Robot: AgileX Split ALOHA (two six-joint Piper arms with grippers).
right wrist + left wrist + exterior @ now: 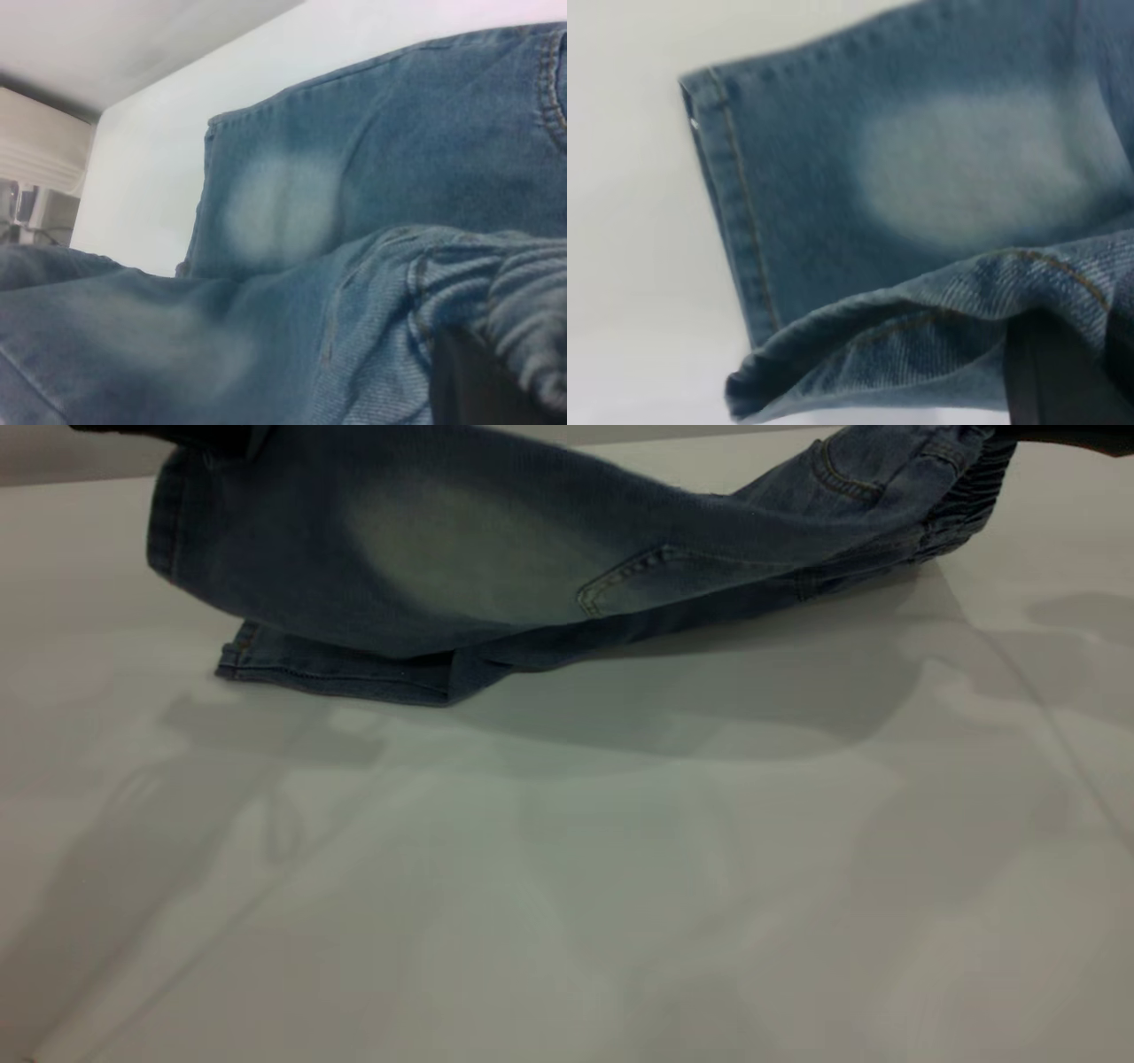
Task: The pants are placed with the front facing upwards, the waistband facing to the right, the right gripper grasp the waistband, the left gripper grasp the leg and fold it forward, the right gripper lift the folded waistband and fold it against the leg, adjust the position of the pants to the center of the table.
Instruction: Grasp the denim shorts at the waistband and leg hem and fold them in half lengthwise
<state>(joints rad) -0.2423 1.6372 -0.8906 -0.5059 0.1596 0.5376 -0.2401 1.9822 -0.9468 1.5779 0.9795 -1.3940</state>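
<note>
Along far edge of table (pixel 567 886), pants (pixel 425 567) hang lifted, lower leg still touching. We keep both ends level, carry fold forward evenly. Waistband (pixel 970 496) at far right corner. Left gripper (pixel 1063 372) pinches leg hem; right gripper (pixel 483 376) pinches waistband.

The left gripper (pixel 190 434) is raised at the far left, only a dark edge of it in the exterior view; one dark finger (pixel 1063 376) shows pressed under denim. The right gripper (pixel 1076 436) is raised at the far right, a dark finger (pixel 483 381) beneath gathered cloth.
</note>
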